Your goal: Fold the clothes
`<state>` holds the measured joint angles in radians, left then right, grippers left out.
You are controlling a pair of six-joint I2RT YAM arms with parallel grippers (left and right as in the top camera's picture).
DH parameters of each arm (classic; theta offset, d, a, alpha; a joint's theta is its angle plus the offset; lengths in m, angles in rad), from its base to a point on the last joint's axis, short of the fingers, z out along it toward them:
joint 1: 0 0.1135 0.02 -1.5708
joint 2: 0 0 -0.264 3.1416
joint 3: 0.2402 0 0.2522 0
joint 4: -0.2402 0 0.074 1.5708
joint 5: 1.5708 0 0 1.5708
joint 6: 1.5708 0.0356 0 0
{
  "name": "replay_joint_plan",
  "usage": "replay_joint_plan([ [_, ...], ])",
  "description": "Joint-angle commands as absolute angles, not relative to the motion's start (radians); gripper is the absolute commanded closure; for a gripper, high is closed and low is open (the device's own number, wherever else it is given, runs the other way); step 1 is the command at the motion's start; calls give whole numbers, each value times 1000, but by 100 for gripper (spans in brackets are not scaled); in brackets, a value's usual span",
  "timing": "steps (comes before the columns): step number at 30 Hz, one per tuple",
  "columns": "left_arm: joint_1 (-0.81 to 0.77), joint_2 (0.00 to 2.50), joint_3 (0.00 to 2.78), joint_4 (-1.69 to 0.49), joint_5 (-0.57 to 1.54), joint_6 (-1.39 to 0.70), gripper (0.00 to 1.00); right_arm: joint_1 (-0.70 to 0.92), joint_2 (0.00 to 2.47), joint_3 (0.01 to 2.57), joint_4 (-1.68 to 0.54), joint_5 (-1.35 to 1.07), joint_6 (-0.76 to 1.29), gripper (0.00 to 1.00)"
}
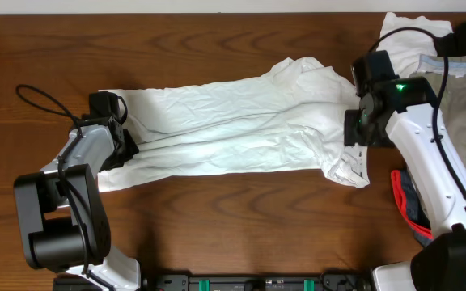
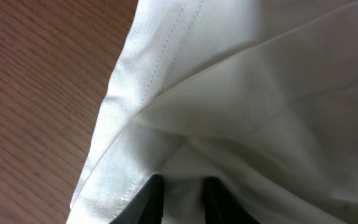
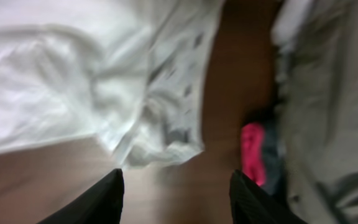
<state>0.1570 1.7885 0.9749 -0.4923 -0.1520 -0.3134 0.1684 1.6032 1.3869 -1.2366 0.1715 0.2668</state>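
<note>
A large wrinkled white garment [image 1: 233,129] lies stretched from left to right across the wooden table [image 1: 217,48]. At its left end my left gripper [image 1: 124,145] is partly open at the cloth; the left wrist view shows white fabric [image 2: 241,93] beneath the two dark fingers of the gripper [image 2: 182,183]. My right gripper [image 1: 354,129] hovers over the garment's bunched right end. In the right wrist view it [image 3: 176,176] stands open, with only bare table between its fingers and the garment's edge [image 3: 160,146] just beyond them.
More clothes are piled at the right: khaki trousers [image 1: 459,105], a white piece [image 1: 407,32] at the back right, and a red and dark piece [image 1: 407,202] near the front right. The red piece [image 3: 252,149] lies close to my right finger.
</note>
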Motion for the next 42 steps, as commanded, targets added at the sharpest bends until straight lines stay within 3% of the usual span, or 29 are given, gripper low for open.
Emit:
replay_joint_plan([
  [1,156,1843,937,-503,-71,-311,76,166,1589,1334,-1243,-6,262,50],
  [5,156,1843,937,-506,-71,-311,76,166,1589,1236,-1195,-28,261,57],
  [26,156,1843,937,-506,-71,-311,76,179,1590,933,-838,-86,266,60],
  [29,156,1843,937,-506,-71,-311,76,179,1590,916,-808,-85,266,67],
  [33,156,1843,937,-506,-71,-311,76,179,1590,913,-791,-52,277,92],
  [42,156,1843,937,-506,-71,-311,76,176,1583,926,-805,91,313,99],
])
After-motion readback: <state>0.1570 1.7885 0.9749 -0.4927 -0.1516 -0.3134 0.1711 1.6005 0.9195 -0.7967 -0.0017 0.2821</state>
